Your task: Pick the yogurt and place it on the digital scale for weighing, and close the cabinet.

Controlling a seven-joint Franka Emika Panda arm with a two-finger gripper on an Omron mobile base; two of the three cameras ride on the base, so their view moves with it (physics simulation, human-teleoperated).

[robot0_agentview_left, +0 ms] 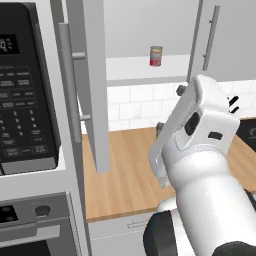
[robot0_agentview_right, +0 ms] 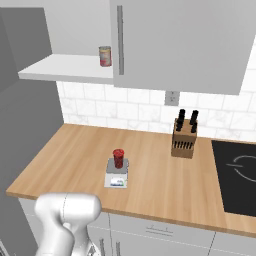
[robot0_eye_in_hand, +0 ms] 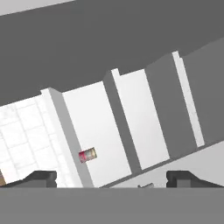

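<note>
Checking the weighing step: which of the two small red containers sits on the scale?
The dark-red yogurt, on the digital scale; the tan-ended can stands on the cabinet shelf.

I counted one small dark-red yogurt cup [robot0_agentview_right: 118, 158], one flat white-blue digital scale [robot0_agentview_right: 116, 176], one red-labelled can [robot0_agentview_right: 105, 56], one wooden knife block [robot0_agentview_right: 183, 140], one black microwave [robot0_agentview_left: 25, 90], and two light-grey cabinet doors [robot0_agentview_left: 92, 75] with silver bar handles.
</note>
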